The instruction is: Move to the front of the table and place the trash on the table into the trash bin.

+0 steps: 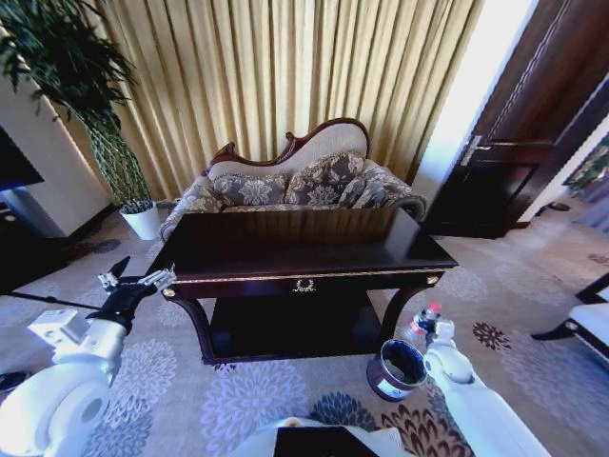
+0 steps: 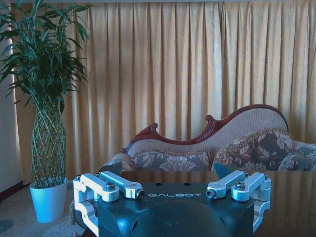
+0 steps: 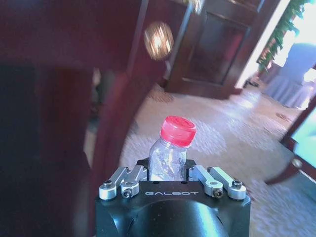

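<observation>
Your right gripper [image 3: 169,180] has its fingers closed on a clear plastic bottle [image 3: 168,157] with a red cap [image 3: 177,131], gripping the body below the neck so the cap stands clear above the fingers. In the head view that gripper [image 1: 430,335] holds the bottle [image 1: 421,327] low, beside the table's front right leg and just above and beside the trash bin [image 1: 397,369] (a dark round bin with a shiny rim and a white label, standing on the patterned carpet). The bottle is not yet inside the bin. Your left gripper [image 2: 170,190] hangs with its fingers spread apart and nothing between them, at the front left corner of the table [image 1: 285,249]. The dark glossy tabletop reflects the curtains. Behind the table you have the floral sofa [image 1: 295,186], with a potted plant [image 1: 114,143] to its left.
</observation>
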You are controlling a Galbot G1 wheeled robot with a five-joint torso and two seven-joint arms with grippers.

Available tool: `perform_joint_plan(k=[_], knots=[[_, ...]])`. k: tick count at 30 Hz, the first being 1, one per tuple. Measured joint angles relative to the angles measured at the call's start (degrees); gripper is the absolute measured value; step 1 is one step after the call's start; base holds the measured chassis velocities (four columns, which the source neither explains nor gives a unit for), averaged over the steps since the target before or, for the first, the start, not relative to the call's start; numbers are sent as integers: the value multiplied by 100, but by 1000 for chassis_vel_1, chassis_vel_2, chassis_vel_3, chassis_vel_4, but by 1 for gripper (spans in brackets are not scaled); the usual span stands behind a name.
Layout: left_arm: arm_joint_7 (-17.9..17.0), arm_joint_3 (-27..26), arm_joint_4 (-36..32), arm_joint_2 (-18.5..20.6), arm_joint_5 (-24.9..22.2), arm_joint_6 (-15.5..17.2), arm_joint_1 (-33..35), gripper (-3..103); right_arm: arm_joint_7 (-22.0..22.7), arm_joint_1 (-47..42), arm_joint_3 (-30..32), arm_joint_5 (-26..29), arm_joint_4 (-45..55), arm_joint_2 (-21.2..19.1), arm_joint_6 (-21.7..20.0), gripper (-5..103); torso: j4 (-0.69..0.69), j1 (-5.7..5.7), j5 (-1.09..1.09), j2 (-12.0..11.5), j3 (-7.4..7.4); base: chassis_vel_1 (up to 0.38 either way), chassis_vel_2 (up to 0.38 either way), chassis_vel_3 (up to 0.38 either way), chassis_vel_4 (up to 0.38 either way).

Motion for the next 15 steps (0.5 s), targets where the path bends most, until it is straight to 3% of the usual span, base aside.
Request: perform_joint_plan(k=[7,11,15], knots=[[-1,98,0,2,90,-5,3,100,-55,151,-1,-158,-554,121,175,29,1,0,0,0,0,0,0,0,0],[-2,189,0,3,120,-8,-34,100,-58,134,0,-161,-439,136,177,50,1,0,-1,0,0,0,0,0,0],[-3,205,0,-3,137,-20,-34,100,-58,130,-2,-157,-380,136,177,61,1,0,0,0,0,0,0,0,0]])
